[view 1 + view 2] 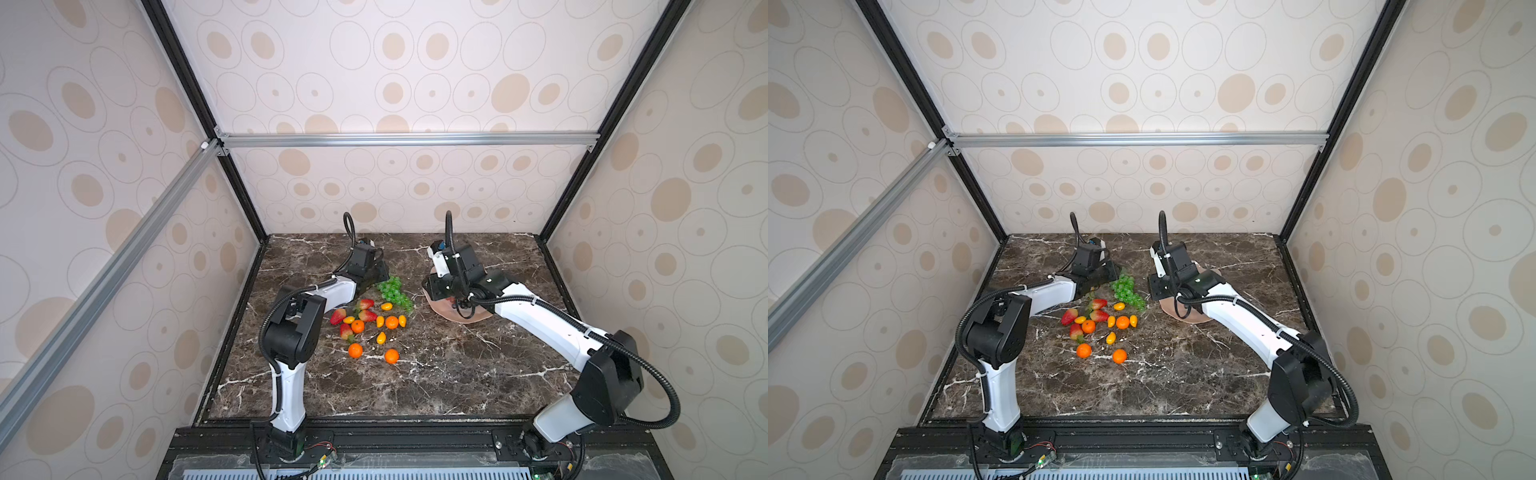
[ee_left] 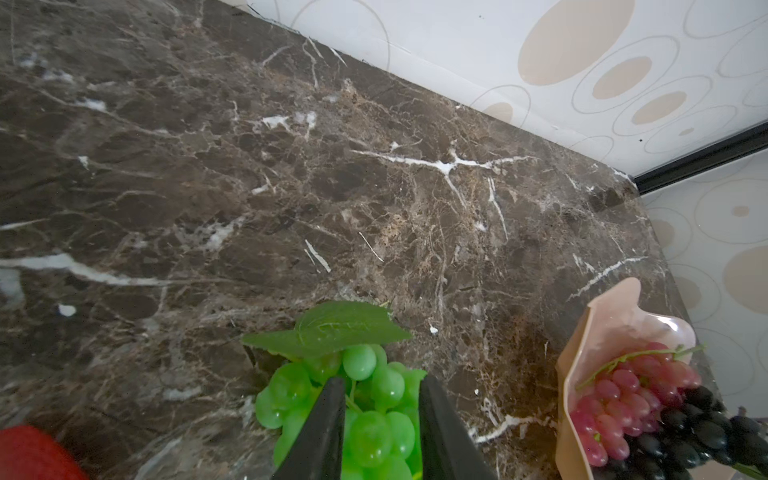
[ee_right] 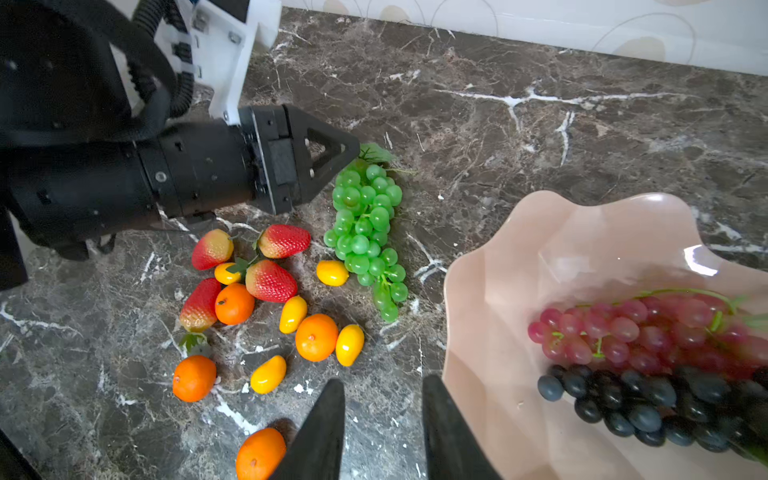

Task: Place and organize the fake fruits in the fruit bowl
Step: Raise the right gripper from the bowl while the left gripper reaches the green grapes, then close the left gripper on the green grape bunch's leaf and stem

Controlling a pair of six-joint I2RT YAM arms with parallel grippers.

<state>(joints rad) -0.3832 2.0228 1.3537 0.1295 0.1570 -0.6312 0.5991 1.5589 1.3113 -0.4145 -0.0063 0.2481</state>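
In both top views, you find the left hand (image 1: pixel 381 279) at the stem end of the green grape bunch (image 1: pixel 392 293), and the fruit bowl (image 1: pixel 442 311) lies under the right arm (image 1: pixel 540 316). In the left wrist view, that hand's fingers (image 2: pixel 328 415) are apart above the bunch. In the right wrist view, the right hand (image 3: pixel 382 384) has its fingers apart and empty above the bench (image 3: pixel 540 124), with the bowl just beside one finger and the loose fruits (image 3: pixel 270 282) beyond the other.

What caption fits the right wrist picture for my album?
Left claw at the green grapes; red grapes and black grapes lie in the pink bowl.
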